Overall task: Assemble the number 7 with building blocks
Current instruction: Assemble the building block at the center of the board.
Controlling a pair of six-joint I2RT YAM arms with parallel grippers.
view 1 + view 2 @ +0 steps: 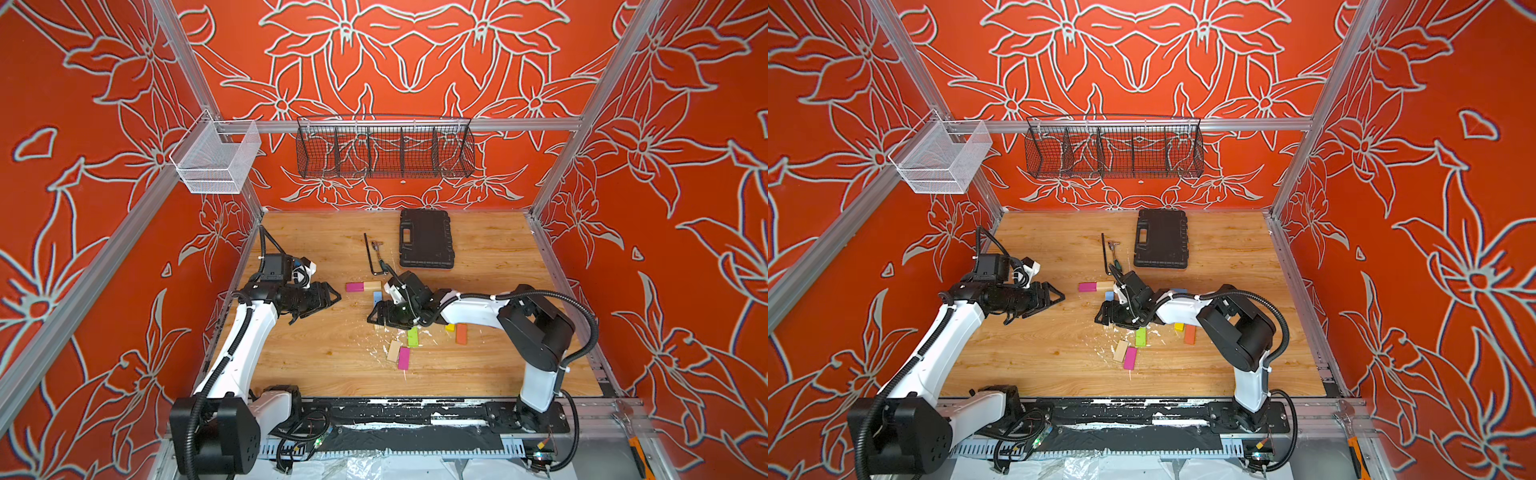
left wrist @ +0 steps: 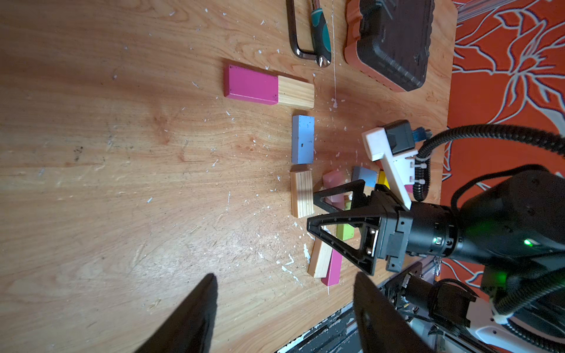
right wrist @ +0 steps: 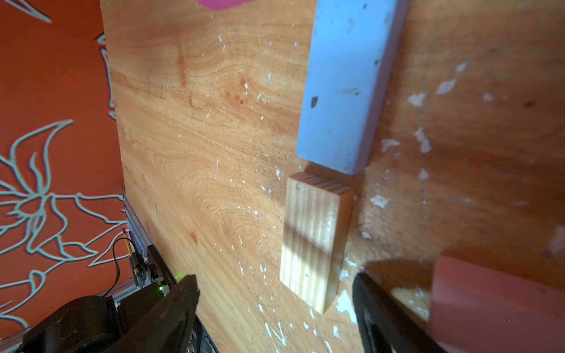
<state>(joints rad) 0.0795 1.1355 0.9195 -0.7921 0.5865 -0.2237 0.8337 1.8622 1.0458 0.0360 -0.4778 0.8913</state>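
- The walls (image 1: 83, 208) were orange-red, patterned with grey-white flower outlines.
- The table (image 1: 311, 353) was light wood grain, flecked with white.
- The magenta block (image 1: 355, 286) was solid magenta; the plain wood block (image 1: 372, 285) at its 3 o'clock was pale, unpainted.
- The blue block (image 2: 302, 139) was light blue with dark specks.
- The green block (image 1: 412, 336) was lime, the yellow block (image 1: 450, 328) yellow, the orange block (image 1: 461, 333) orange.
- The case (image 1: 424, 239) and wire basket (image 1: 384, 151) were black; the mesh basket (image 1: 216, 160) white.
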